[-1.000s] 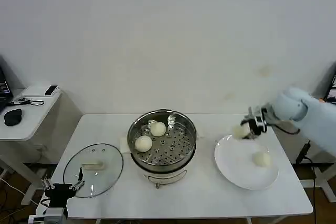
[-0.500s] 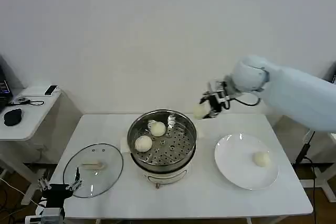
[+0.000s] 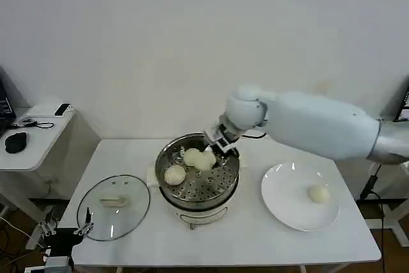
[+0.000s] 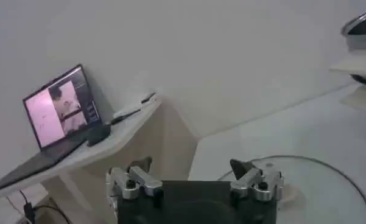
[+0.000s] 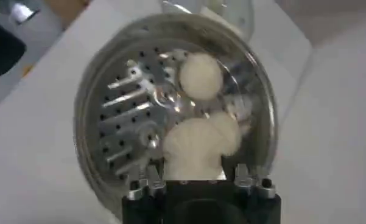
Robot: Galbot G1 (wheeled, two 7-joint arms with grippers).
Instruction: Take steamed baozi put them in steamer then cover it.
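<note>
The steamer [image 3: 220, 187] stands mid-table, a shiny steel pot with a perforated tray. Two steamed baozi lie on the tray, one [image 3: 174, 174] near its left side and one [image 3: 191, 156] at the back. My right gripper [image 3: 213, 150] hangs over the tray, shut on a third baozi [image 3: 205, 162]. In the right wrist view that baozi [image 5: 198, 149] sits between the fingers above the steamer tray [image 5: 119, 131], with another baozi [image 5: 200, 76] beyond it. A last baozi [image 3: 317, 193] lies on the white plate [image 3: 284, 206]. My left gripper [image 3: 64, 229] waits open at the table's front left corner.
The glass lid [image 3: 128, 218] with its cream handle lies flat to the left of the steamer; the left wrist view shows its rim [image 4: 316, 167] just ahead of the left gripper [image 4: 192, 176]. A side table with a laptop [image 4: 58, 106] stands further left.
My right arm has swung left with the baozi, from above the plate to over the steamer tray. The left gripper has hardly moved.
</note>
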